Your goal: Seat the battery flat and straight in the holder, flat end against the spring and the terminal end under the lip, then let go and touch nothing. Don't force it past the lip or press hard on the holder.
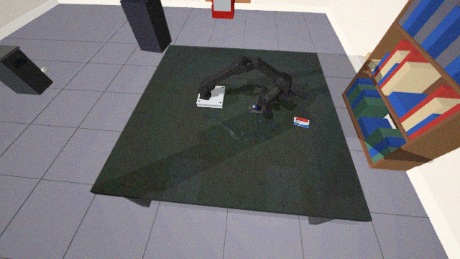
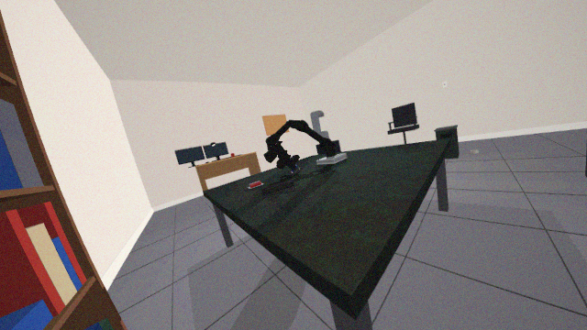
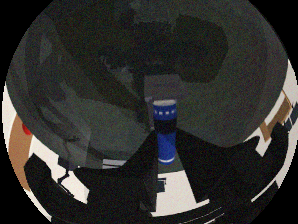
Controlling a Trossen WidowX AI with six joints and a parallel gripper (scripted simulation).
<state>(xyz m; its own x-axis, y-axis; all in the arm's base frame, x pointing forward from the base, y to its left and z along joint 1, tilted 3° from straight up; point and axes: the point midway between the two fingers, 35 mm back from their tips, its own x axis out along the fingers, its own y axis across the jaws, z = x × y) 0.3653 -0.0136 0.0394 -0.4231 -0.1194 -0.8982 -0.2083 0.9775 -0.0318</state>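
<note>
The battery (image 1: 256,106) (image 3: 165,142) is in the gripper (image 1: 259,108) (image 2: 293,169) (image 3: 164,132), whose fingers are nearly closed and pinch it between them; only a narrow gap, filled by the battery's body, parts them. The holder (image 1: 251,108) (image 3: 164,86) is the landmark here. In the wrist view its grey end wall stands just beyond the battery's pale end, and the battery's long axis runs almost straight toward that wall, with the far end leaning a little to one side of the wall's middle.

The relation that matters is this one: battery end to end wall, along a single line. The spring does not show, so whether the pale end is touching it, or already pressing it back, cannot be told. Nor can the lip be made out, and how level the battery lies is unclear from this angle.

The coming move probably calls for keeping that line true while the other end of the battery settles down under the lip, gently, before the fingers part. Any sideways lean could catch an edge of the holder, and pushing through such a catch would load the lip or shove the holder along the table (image 1: 230,162) (image 2: 330,229).
</note>
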